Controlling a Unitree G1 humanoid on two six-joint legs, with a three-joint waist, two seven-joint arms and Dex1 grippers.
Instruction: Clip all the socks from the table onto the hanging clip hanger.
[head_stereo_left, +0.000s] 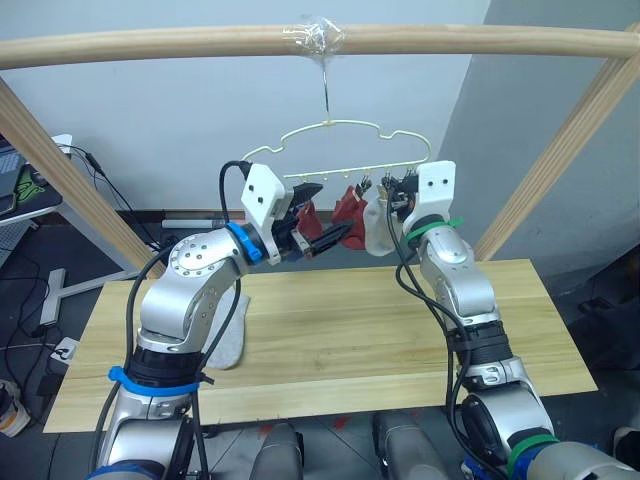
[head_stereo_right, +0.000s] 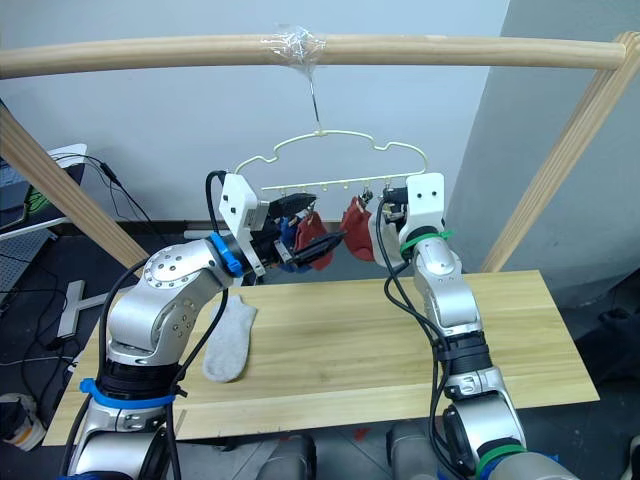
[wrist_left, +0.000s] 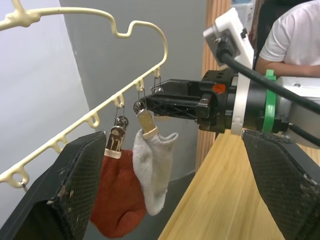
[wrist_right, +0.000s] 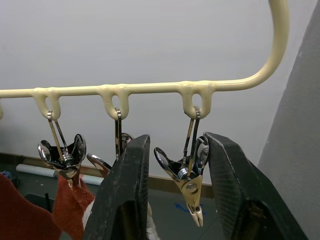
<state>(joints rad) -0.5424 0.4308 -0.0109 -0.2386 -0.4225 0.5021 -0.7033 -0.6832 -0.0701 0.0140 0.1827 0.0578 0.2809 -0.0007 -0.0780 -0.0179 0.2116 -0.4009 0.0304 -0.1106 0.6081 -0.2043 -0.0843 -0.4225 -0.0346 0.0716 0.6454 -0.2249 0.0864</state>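
**A:** Where are your socks relative to the hanger (head_stereo_right: 345, 165)?

**B:** Two red socks (head_stereo_right: 316, 240) and a grey sock (wrist_left: 154, 167) hang from its clips. Another grey sock (head_stereo_right: 228, 340) lies on the table (head_stereo_right: 340, 340), below and left of the hanger.

**A:** And your claws?

**B:** Right gripper (wrist_right: 175, 185) is up at the hanger's end clip (wrist_right: 189, 172), fingers spread either side, clip unpinched. Left gripper (wrist_left: 170, 180) is wide open, empty, beside the hanging socks.
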